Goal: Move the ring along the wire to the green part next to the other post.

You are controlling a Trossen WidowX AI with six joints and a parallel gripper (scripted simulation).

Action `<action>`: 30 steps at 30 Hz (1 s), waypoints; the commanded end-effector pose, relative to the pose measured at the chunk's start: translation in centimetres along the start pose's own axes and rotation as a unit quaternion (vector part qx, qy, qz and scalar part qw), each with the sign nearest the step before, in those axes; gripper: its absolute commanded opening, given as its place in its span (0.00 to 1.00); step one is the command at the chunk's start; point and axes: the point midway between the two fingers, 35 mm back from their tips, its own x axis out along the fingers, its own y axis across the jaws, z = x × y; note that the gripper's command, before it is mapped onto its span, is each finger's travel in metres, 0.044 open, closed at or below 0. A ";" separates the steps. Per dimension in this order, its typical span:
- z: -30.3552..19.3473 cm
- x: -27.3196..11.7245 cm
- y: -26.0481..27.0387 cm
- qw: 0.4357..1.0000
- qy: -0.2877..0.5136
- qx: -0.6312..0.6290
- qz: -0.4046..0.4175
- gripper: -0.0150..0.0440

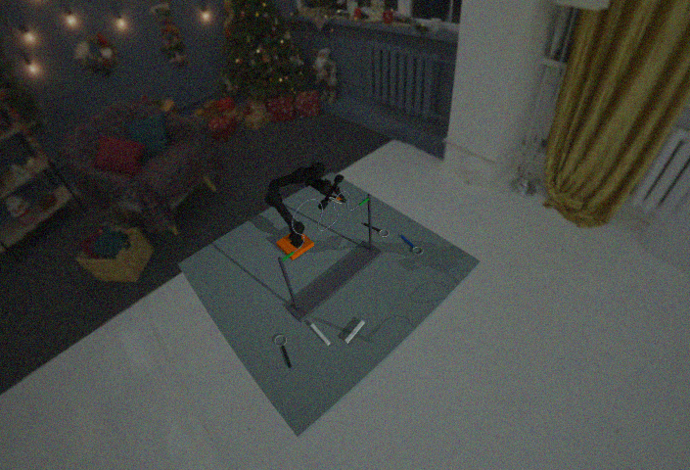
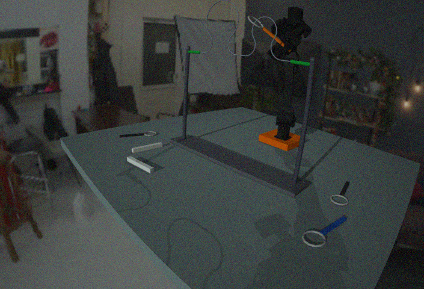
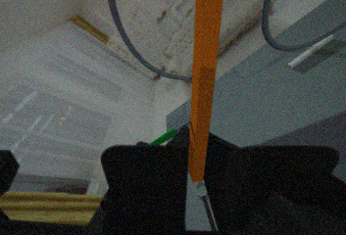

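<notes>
My gripper (image 1: 337, 196) (image 2: 282, 46) (image 3: 190, 130) is shut on the orange handle (image 2: 273, 37) (image 3: 207, 49), high above the table. In the exterior view the handle slants up to the left, to the pale ring (image 2: 249, 17). The ring is at the rising side of the wire's hump nearer the right post. Whether it touches the thin grey wire (image 2: 246, 55) (image 3: 126, 41) is too small to tell. The ring is partly in the wrist view. One green part (image 2: 299, 62) (image 1: 363, 202) is by the right post (image 2: 304, 119); the other green part (image 2: 193, 52) (image 1: 288, 257) is by the left post (image 2: 186, 91).
A dark base bar (image 2: 236, 160) (image 1: 334, 279) joins the posts. A blue-handled ring (image 2: 334, 224) (image 1: 407, 241) and a black-handled ring (image 2: 345, 189) lie beyond the right post. Two white bars (image 2: 147, 147) (image 2: 140, 164) and another black-handled ring (image 2: 132, 135) lie near the left post.
</notes>
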 end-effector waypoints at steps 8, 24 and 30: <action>0.2 0.1 -1.3 0.994 -0.015 -0.097 -0.054 0.00; 0.9 0.0 -3.3 0.961 -0.033 -0.238 -0.135 0.00; 1.3 -0.2 -4.0 0.942 -0.040 -0.289 -0.165 0.00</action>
